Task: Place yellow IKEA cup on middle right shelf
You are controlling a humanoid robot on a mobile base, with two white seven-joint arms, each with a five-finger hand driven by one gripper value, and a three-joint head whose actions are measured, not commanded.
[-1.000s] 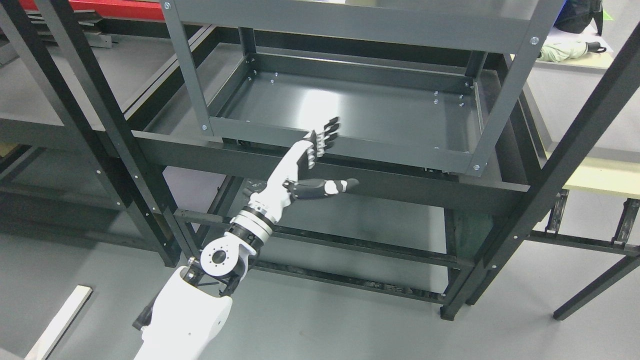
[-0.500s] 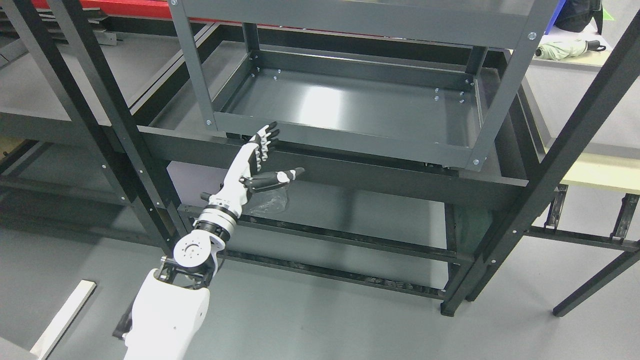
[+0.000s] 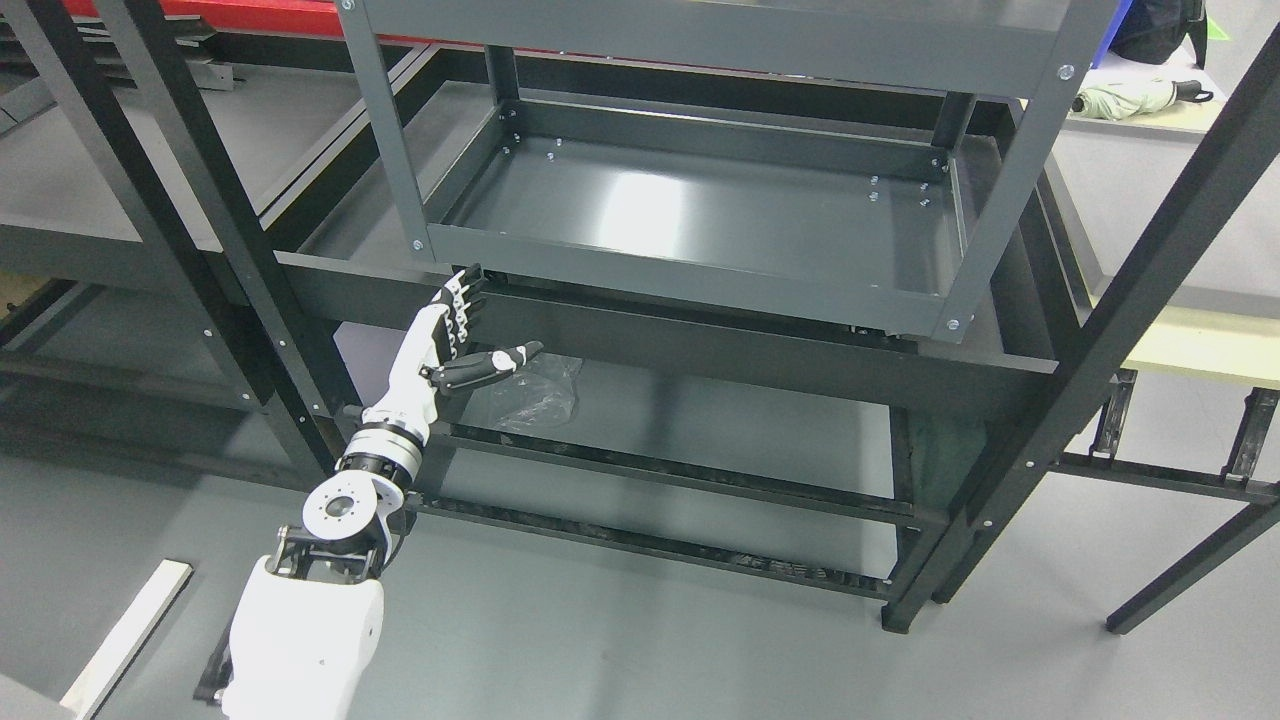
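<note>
Left hand (image 3: 455, 335) empty, fingers straight and spread, thumb out toward 3 o'clock, just below the grey shelf tray's (image 3: 690, 275) front-left corner. Yellow cup not visible anywhere.

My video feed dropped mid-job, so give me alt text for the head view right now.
The left hand hangs open and empty below the front left corner of a bare grey metal shelf tray. No yellow cup is in view. A crumpled clear plastic bag lies on the lower level beside the hand.
</note>
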